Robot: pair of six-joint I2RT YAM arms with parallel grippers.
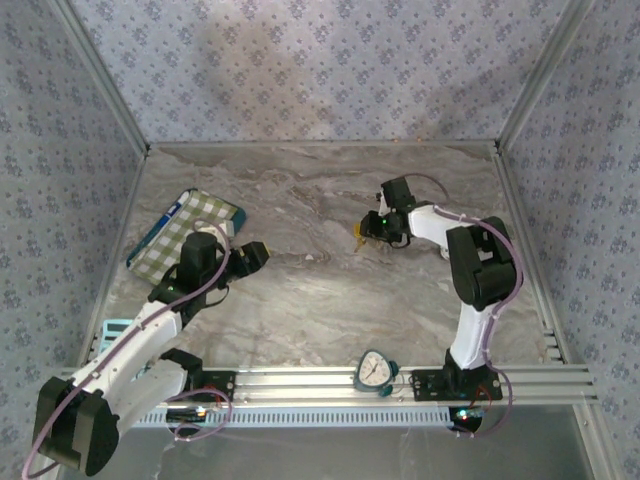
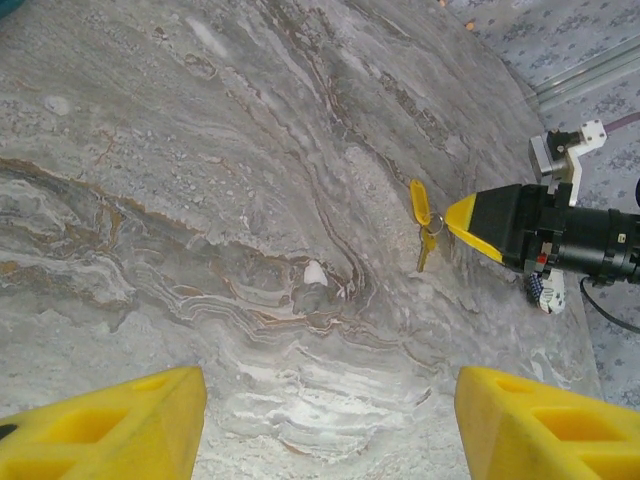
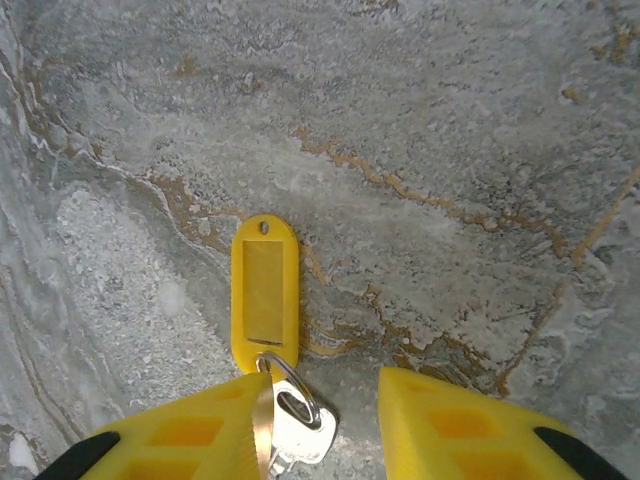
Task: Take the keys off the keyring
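Looking near first, find the left claw [image 2: 330,385] hanging over the worktop [image 2: 200,200], spread wide with nothing in it. Farther out, see the right claw [image 3: 325,378] down low and partly closed around the keys [image 3: 298,428], one finger touching them and a gap on the other side, so gripping nothing yet. Expect small, light, hard and slippery keys, lying flat on the worktop on a stiff thin keyring [image 3: 290,385] with a yellow tag [image 3: 265,298] just beyond; likely best to pin the tag or ring with one claw and pull a key by its wide head.
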